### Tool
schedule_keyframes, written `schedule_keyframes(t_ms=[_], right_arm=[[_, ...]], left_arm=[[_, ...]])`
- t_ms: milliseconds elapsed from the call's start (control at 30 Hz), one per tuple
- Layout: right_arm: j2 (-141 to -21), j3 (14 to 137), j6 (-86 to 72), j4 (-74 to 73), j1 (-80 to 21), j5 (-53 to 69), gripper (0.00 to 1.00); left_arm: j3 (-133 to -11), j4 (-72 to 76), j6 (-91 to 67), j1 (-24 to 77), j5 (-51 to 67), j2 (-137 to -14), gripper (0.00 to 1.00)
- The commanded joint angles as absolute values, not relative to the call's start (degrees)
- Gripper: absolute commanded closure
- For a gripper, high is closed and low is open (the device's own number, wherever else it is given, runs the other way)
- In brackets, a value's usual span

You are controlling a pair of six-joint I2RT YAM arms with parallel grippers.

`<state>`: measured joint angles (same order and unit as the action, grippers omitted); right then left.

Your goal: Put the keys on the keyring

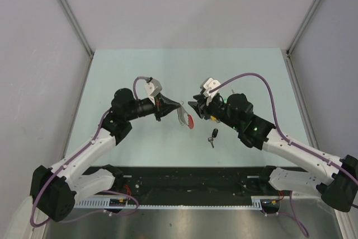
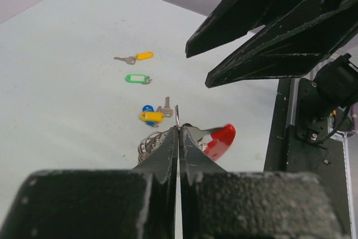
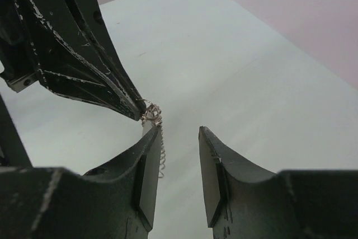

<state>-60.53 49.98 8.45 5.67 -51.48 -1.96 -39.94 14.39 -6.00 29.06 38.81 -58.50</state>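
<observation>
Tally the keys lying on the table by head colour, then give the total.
Yellow key: 1
Green key: 1
Blue-and-yellow key: 1
Black key: 1
Total: 4

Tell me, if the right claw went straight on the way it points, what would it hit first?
The right gripper would likely meet the keyring first, dangling from the shut left gripper just ahead; depth is unclear.
</observation>
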Motion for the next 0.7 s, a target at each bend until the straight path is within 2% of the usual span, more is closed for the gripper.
schedule_keyframes(t_ms=[0, 267, 667], right_arm=[[-61.17, 52.12, 4.49, 6.06, -48.79, 7.46, 0.62], [-59.86, 52.12, 0.27, 0.54, -44.3, 9.58, 0.61], [-63.8, 51.51, -7.37, -26.09, -40.61, 2.64, 0.6]], left_arm=[[-42.19, 16.88, -3.52, 28.74, 42.63, -57.92, 1.0], [-43.68, 12.4, -0.18, 28.65, 41.58, -58.27, 1.0], [-44.56, 9.76, 1.67, 26.98, 38.5, -57.57, 0.99]])
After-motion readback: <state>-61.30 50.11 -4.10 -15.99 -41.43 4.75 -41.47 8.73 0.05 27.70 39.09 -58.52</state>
